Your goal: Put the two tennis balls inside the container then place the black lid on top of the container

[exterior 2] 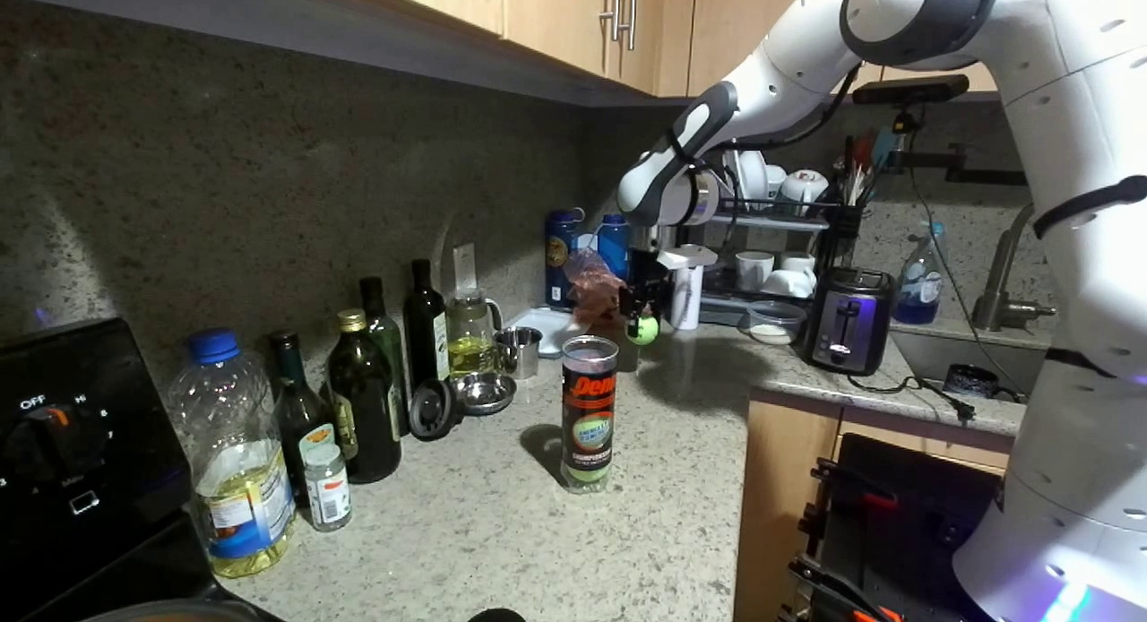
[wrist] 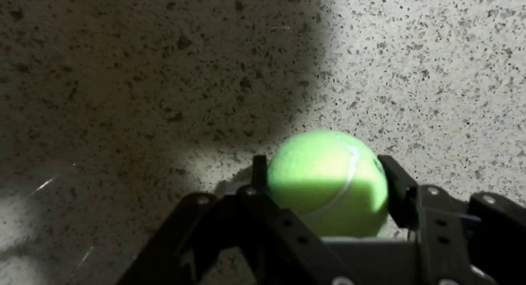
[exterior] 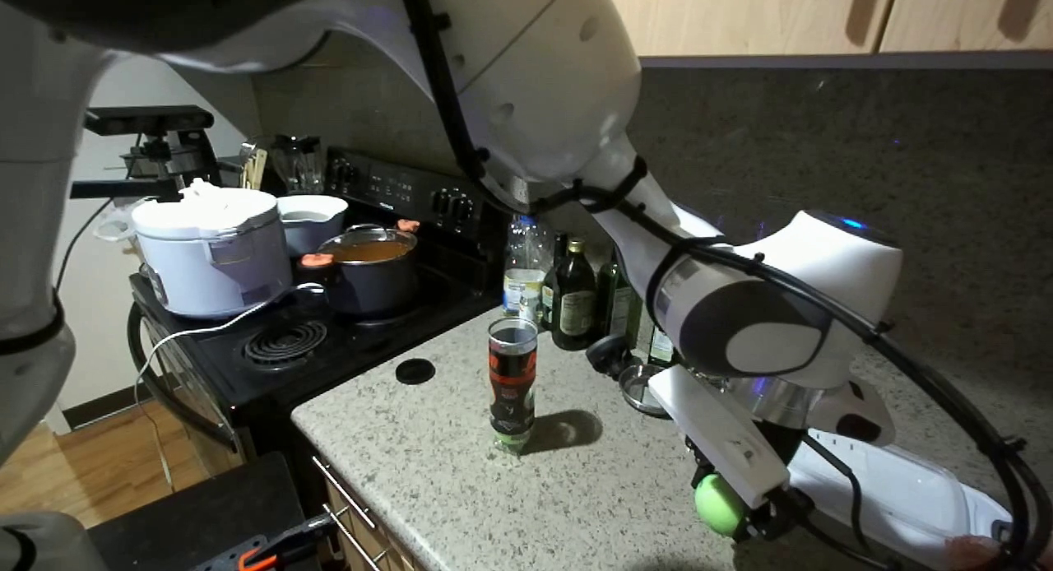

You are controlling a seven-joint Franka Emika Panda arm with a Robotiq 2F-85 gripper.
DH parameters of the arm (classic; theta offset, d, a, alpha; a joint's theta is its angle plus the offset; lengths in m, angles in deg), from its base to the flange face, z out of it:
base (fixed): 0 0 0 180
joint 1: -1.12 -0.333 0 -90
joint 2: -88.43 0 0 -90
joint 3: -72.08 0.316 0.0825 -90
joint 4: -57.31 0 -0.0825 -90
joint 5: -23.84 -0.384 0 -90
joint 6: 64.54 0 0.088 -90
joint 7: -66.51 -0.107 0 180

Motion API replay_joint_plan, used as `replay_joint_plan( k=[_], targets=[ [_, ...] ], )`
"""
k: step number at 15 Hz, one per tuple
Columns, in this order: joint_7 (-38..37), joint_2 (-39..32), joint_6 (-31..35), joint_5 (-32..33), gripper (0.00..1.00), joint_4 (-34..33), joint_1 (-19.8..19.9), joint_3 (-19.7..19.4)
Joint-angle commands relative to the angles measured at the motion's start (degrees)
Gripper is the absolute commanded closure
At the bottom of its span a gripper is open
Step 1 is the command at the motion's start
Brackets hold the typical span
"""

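In the wrist view a yellow-green tennis ball (wrist: 324, 186) sits between both fingers of my gripper (wrist: 324, 165), which press on its two sides. Both exterior views show this tennis ball (exterior: 719, 505) (exterior 2: 642, 330) held above the counter, off to one side of the container. Upright on the counter stands the container (exterior: 512, 386) (exterior 2: 589, 416), a clear tube with a dark and red label and an uncovered top. Green of another tennis ball (exterior: 510, 439) shows through its clear bottom. The black lid (exterior: 415, 371) lies flat on the counter near the stove; an exterior view cuts off most of the lid (exterior 2: 497, 616).
Dark glass bottles (exterior: 574, 298) (exterior 2: 363, 398) line the wall behind the container. A small metal bowl (exterior 2: 484, 393) and a round black object (exterior 2: 432, 409) stand near them. The stove (exterior: 284, 345) with pots adjoins the counter. A toaster (exterior 2: 849, 321) is farther along.
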Motion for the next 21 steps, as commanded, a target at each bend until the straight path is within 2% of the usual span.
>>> replay_joint_plan(
  k=[1,10,14,15,21],
  targets=[
    [1.77,8.21,5.95,0.82,0.58,10.44,-1.0,0.51],
    [5.94,17.49,14.28,1.38,0.58,22.28,-2.93,1.09],
    [6.28,19.28,16.11,2.63,0.58,23.81,-3.37,0.29],
    [5.5,16.57,14.23,1.64,0.33,21.28,-3.42,0.57],
    [5.48,17.39,14.71,2.03,0.33,21.93,-3.46,0.22]
  ],
)
